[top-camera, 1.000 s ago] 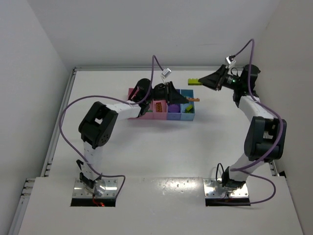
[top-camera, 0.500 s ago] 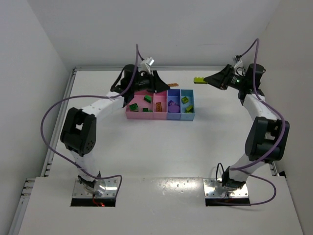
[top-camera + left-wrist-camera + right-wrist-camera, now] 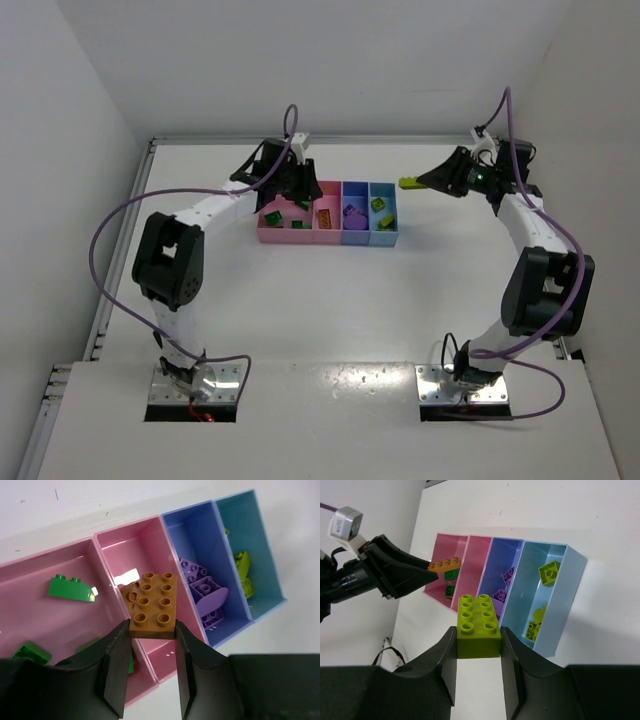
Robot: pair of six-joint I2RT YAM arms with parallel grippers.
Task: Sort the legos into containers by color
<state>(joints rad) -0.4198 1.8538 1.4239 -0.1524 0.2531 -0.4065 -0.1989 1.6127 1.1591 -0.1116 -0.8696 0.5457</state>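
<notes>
Plastic, studded, orange brick [image 3: 152, 602] clamped in left jaws; blocky yellow-green brick [image 3: 479, 625] pinched in right jaws

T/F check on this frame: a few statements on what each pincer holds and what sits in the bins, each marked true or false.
1. The left pincer is shut on an orange brick. True.
2. The right pincer is open and empty. False: it is shut on a yellow-green brick.
3. The blue bin holds purple bricks. True.
4. The wide pink bin holds purple bricks. False: green bricks lie in it.
</notes>
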